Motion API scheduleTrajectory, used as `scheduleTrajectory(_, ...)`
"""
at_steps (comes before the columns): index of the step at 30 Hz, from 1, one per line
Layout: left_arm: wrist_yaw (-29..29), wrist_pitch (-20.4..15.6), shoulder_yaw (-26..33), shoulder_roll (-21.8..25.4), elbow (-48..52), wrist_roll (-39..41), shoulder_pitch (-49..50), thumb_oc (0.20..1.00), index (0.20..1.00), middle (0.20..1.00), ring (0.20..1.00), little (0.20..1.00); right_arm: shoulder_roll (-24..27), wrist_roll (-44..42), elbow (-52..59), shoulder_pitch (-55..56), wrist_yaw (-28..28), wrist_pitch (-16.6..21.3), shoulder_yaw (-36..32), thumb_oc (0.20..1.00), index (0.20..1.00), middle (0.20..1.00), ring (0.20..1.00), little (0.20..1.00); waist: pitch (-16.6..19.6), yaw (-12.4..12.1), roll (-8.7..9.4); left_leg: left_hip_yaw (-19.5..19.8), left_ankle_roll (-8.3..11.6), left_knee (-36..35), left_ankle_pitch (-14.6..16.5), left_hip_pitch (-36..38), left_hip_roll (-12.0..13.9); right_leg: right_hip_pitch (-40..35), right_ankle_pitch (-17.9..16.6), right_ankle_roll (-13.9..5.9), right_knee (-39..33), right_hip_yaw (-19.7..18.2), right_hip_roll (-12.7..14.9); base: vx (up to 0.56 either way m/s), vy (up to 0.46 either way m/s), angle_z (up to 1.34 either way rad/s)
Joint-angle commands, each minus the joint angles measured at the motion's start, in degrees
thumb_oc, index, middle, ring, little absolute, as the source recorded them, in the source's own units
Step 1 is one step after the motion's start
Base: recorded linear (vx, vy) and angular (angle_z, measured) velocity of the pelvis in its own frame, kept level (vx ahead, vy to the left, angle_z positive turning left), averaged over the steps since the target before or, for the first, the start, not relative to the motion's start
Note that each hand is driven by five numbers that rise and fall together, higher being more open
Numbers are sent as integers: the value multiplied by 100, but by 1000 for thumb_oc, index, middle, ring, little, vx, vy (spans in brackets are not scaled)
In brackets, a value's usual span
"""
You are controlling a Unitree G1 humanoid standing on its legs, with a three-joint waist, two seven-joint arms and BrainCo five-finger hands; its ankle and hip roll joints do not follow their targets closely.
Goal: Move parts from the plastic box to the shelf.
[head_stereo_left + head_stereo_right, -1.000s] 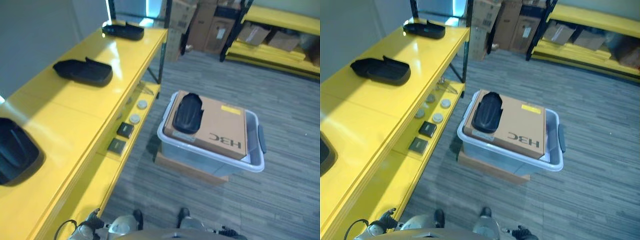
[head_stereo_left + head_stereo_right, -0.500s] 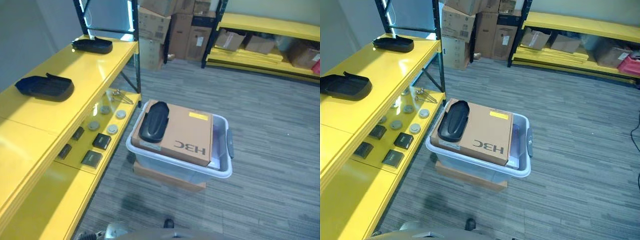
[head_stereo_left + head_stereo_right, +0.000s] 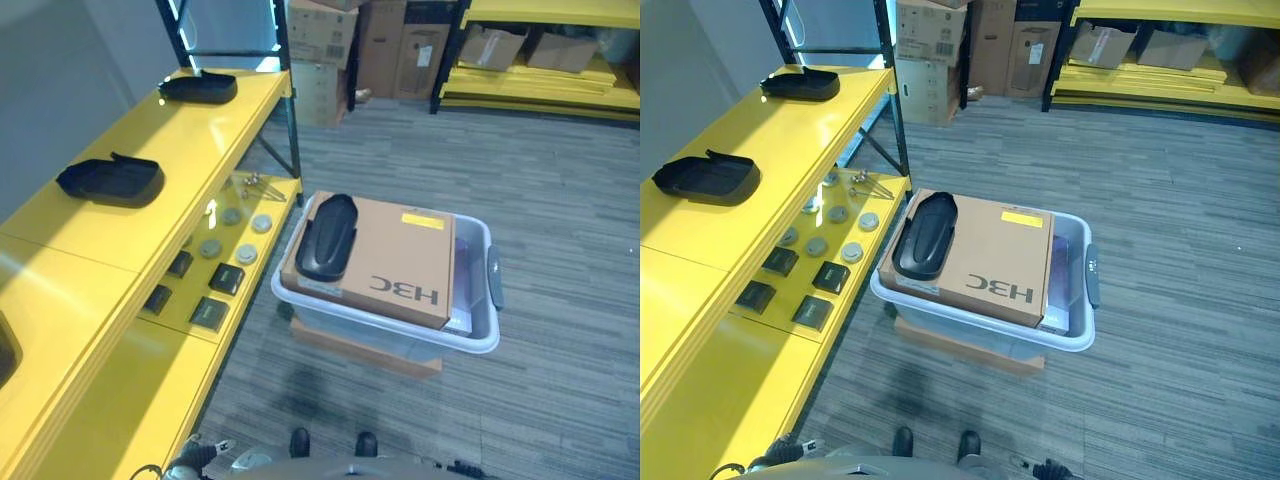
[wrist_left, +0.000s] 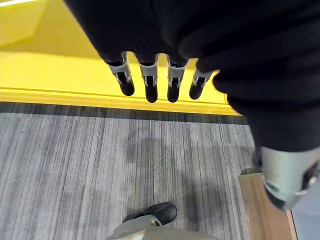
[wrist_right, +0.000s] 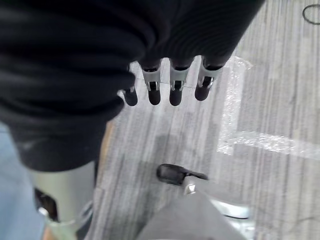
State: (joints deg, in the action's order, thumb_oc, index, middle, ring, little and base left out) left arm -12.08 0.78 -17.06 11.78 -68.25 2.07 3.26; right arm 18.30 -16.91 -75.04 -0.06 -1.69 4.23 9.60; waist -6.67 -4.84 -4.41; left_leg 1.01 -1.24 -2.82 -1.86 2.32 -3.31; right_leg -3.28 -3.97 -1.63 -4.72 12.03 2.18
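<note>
black part (image 3: 326,236) lying on cardboard box (image 3: 385,262) in plastic box (image 3: 478,335), beside yellow shelf (image 3: 130,230). left hand (image 4: 150,80) and right hand (image 5: 170,85) relaxed, fingers straight, holding nothing.

A grey striped carpet floor (image 3: 1200,330) fills the 3 to 6 o'clock area. Stacked cardboard cartons (image 3: 985,40) stand at 12 o'clock against the wall. At 1 to 2 o'clock a second yellow rack (image 3: 1160,95) holds more brown boxes (image 3: 1105,45) on its low level, right beside the stacked cartons.
</note>
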Motion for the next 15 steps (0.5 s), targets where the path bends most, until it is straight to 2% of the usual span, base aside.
scheduleTrajectory(1, 22, -120, -139, 262, -139, -108, 84, 1000, 1000, 1000, 1000, 1000, -38, -742, 305, -194, -156, 614, -153, 1000, 1000, 1000, 1000, 1000, -70, -259, 151, 73, -203, 494, 398, -391, -326, 488, 580, -411, 1365, -120, 269, 61, 69, 3)
scheduleTrajectory(2, 16, -163, -166, 302, -105, -60, 135, 1000, 1000, 1000, 1000, 1000, -28, -847, 514, -232, -237, 688, -179, 1000, 1000, 1000, 1000, 1000, -135, -250, 129, 133, -273, 556, 410, -410, -335, 728, 521, -455, 1817, -188, 309, 11, 30, -3)
scheduleTrajectory(3, 16, -163, -166, 302, -104, -60, 136, 1000, 1000, 1000, 1000, 1000, -28, -847, 516, -230, -239, 686, -179, 1000, 1000, 1000, 1000, 1000, -129, -252, 134, 129, -275, 562, 412, -421, -341, 751, 535, -458, 1846, -193, 317, 0, 0, 0)
scheduleTrajectory(4, -40, -258, -225, 391, 21, 161, 248, 1000, 1000, 1000, 1000, 1000, 30, -962, 1341, -309, -736, 842, -218, 1000, 1000, 1000, 1000, 1000, -334, -192, 83, 262, -424, 679, 438, -458, -350, 1305, 390, -496, 2595, -444, 400, -26, -15, 13)
scheduleTrajectory(5, -59, -274, -230, 411, 51, 203, 258, 1000, 1000, 1000, 1000, 1000, 48, -1004, 1557, -339, -875, 800, -221, 1000, 1000, 1000, 1000, 1000, -350, -191, 78, 279, -435, 708, 438, -506, -349, 1421, 342, -502, 2586, -477, 417, -61, -111, 29)
scheduleTrajectory(7, -26, -376, -157, 566, 130, 554, 231, 1000, 1000, 1000, 1000, 1000, 155, -909, 2420, -604, -1663, 1248, -258, 1000, 1000, 1000, 1000, 1000, -522, -224, 172, 366, -428, 920, 568, -718, -373, 1722, -3, -599, 1976, -550, 560, -49, -220, 39)
scheduleTrajectory(9, -76, -473, -85, 600, 156, 618, 284, 1000, 1000, 1000, 1000, 1000, 381, -796, 3020, -789, -1959, 1200, -352, 1000, 1000, 1000, 1000, 1000, -586, -240, 199, 400, -385, 887, 550, -758, -275, 1670, 28, -605, 1715, -553, 516, 4, -207, 36)
scheduleTrajectory(11, -37, -630, -53, 643, 170, 672, 331, 1000, 1000, 1000, 1000, 1000, 699, -754, 3526, -1049, -2144, 1269, -631, 1000, 1000, 1000, 1000, 1000, -630, -318, 240, 454, -313, 863, 521, -864, -186, 1581, 107, -599, 1476, -404, 508, -5, -199, 29)
scheduleTrajectory(13, 44, -721, -144, 732, 160, 692, 256, 1000, 1000, 1000, 1000, 1000, 1278, -867, 3954, -1443, -2299, 1236, -1020, 1000, 1000, 1000, 1000, 1000, -650, -432, 261, 483, -222, 798, 437, -1072, -116, 1468, 135, -588, 1159, -190, 497, -46, -152, 19)
scheduleTrajectory(15, 102, -726, -171, 806, 119, 814, 176, 1000, 1000, 1000, 1000, 1000, 1626, -930, 4068, -1750, -2507, 1255, -1168, 1000, 1000, 1000, 1000, 1000, -665, -516, 269, 519, -164, 745, 370, -1179, -77, 1427, 142, -582, 1018, -63, 495, -34, -95, 46)
